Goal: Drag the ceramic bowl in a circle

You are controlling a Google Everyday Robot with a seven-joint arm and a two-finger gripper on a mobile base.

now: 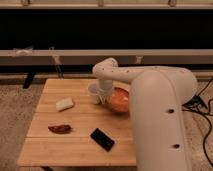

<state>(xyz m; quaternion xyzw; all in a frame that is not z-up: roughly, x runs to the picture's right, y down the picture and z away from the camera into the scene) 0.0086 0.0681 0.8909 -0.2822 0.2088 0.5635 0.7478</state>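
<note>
Honestly, with my end effector point(104, 98) clamped shut on the left rim of the ceramic bowl point(121, 102), mid-frame on the worktop point(75, 142), I'd sweep low and slow, steering clear of the neighbouring cup point(93, 91).

Smooth off-white tubular robot arm point(155, 95), bulky rounded casing, two small dark dots on its side. Pale two-finger gripper point(103, 98) at its tip, low over light wooden table point(75, 145).

Bench point(60, 150): light wood, slatted top. Floor point(15, 117): speckled grey carpet. Rear wall point(60, 30): dark panels, crossed by a pale horizontal rail point(165, 52). Black cables point(204, 102) on floor, right side. Lighting: dim, warm.
</note>
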